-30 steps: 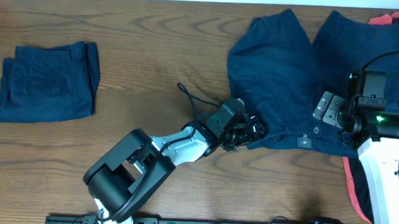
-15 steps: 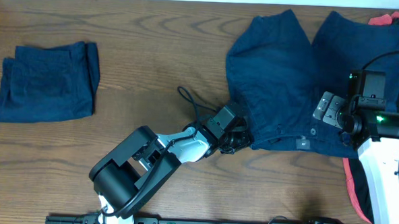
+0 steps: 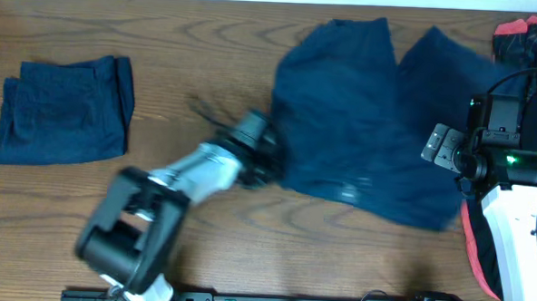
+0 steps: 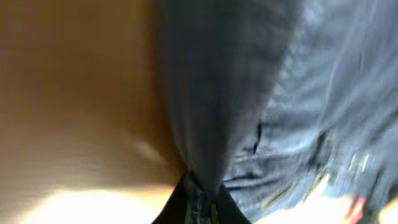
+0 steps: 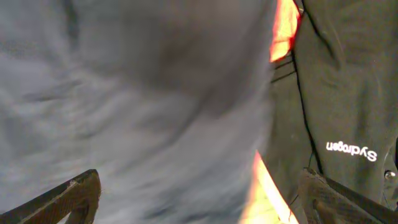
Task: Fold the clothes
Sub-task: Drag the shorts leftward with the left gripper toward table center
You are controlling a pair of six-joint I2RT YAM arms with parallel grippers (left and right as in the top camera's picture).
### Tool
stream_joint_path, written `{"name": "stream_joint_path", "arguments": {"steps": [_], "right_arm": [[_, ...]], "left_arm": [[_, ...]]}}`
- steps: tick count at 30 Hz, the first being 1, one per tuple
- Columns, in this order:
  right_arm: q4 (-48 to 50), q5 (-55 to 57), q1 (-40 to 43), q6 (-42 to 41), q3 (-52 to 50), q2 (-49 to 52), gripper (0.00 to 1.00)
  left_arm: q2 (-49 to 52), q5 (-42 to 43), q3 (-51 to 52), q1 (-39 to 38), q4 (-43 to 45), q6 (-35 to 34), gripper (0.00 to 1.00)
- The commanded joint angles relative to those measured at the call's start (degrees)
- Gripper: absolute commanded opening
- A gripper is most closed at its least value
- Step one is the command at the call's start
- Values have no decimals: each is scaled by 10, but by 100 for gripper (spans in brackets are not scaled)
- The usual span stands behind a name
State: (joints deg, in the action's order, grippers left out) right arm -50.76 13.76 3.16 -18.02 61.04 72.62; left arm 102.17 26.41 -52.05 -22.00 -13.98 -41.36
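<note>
Dark navy shorts (image 3: 361, 118) lie spread right of the table's middle, blurred by motion, legs pointing to the far edge. My left gripper (image 3: 266, 156) is shut on their left edge near the waistband. In the left wrist view the cloth (image 4: 217, 93) rises in a taut fold from the pinched jaws of the left gripper (image 4: 199, 204). My right gripper (image 3: 439, 145) hovers open over the shorts' right side. In its wrist view the right gripper (image 5: 202, 205) stands wide over blurred navy cloth (image 5: 137, 106), with a black and coral garment (image 5: 336, 93) beside it.
A folded navy garment (image 3: 63, 110) lies at the far left. A black garment with coral-red panels (image 3: 528, 35) sits at the right edge, partly under the right arm (image 3: 519, 234). Bare wooden table (image 3: 218, 58) stretches between the folded piece and the shorts.
My left gripper has shut on the shorts' edge and moved left and away, dragging the shorts leftwards across the table. The right arm has not moved.
</note>
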Motion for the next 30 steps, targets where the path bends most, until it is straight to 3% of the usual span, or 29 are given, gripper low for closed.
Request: {"name": "stream_joint_path", "arguments": {"steps": [1,2,3,4,5,9,11,16,20,25,30], "right_arm": [[-1,-1,4,-6,4,-6,99],[-1,-5,4,-6,4,-6,99],[-1,-9,4,-6,4,-6,99],[-1,-12,4,-6,4,-6,99],[-1,-16,4,-6,4,-6,99],[0,-20,4,-6,4,-6,99],[2,-20,4,-6,4,-6,99],[6,-20,4,-6,4,-6,99],[6,-20,4,-6,4,-6,99],[6,-20,4,-6,4,-6,99],[6,-20,4,-6,4,-6,99]], "left_arm": [[-39,-65,-6,144,-5,118,6],[-47,-63,-22,189,-5,118,8],[-52,-48,-41,233,-5,117,39],[-55,-11,-64,277,-5,116,79],[-55,34,-82,309,-6,110,98],[-57,247,-111,381,-8,96,98],[-57,290,-111,384,-58,97,98],[-57,262,-105,328,-270,202,98],[-57,200,-80,252,-358,212,98],[-57,200,-34,146,-347,178,98],[-57,197,25,45,-243,78,98]]}}
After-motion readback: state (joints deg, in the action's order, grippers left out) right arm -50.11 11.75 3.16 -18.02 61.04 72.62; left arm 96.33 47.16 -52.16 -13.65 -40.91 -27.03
